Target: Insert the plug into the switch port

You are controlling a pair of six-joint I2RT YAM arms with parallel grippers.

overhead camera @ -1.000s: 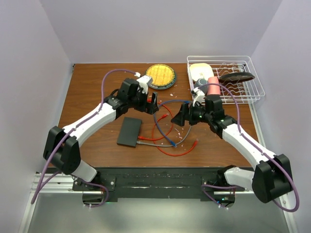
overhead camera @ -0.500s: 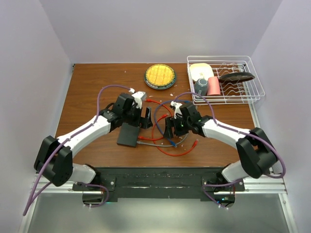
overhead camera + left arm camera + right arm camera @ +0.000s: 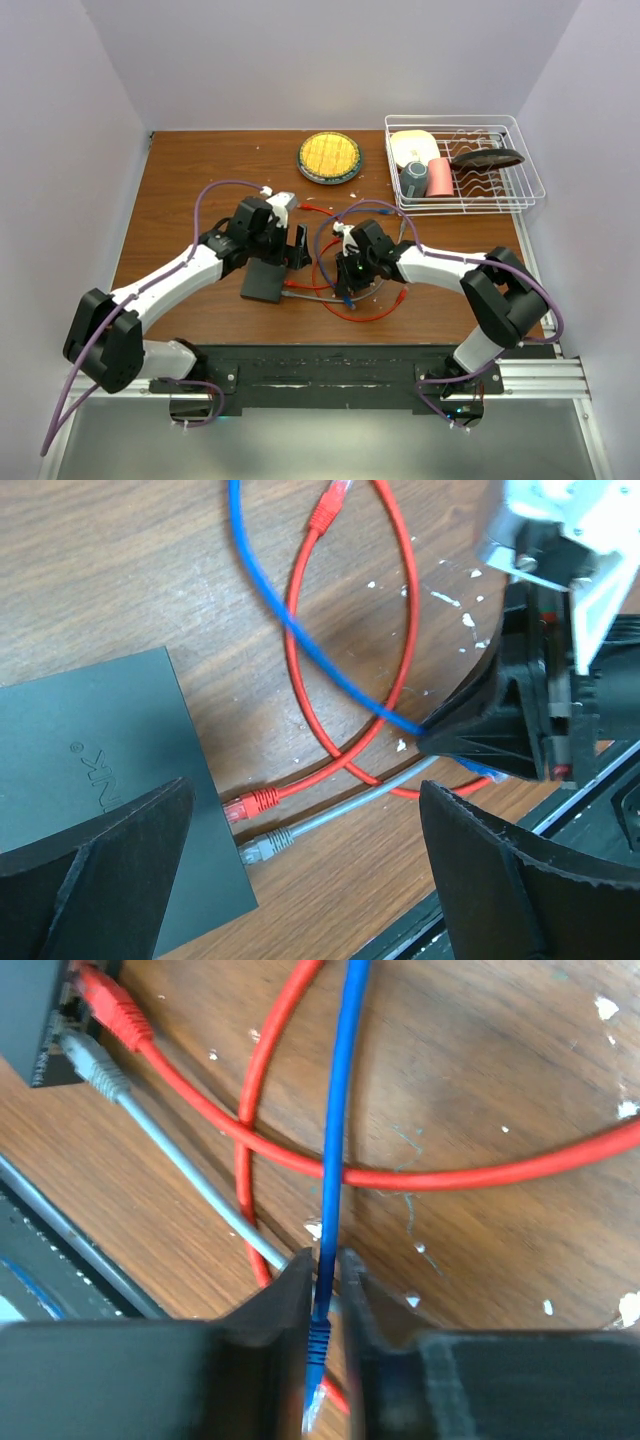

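Right jaws pinch blue cable just behind plug, over bench. Left jaws spread wide above switch; red cable, grey cable meet its edge.

switch: cut off, L edge | blue plug: part hidden btw R fingers

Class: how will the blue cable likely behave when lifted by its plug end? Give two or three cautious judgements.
Probably floppy: the blue cable lies in a loose curve. Likely light, being thin, so the right tool, pinching it just behind the plug, should carry it easily. Its free length may trail over the red cable it crosses.
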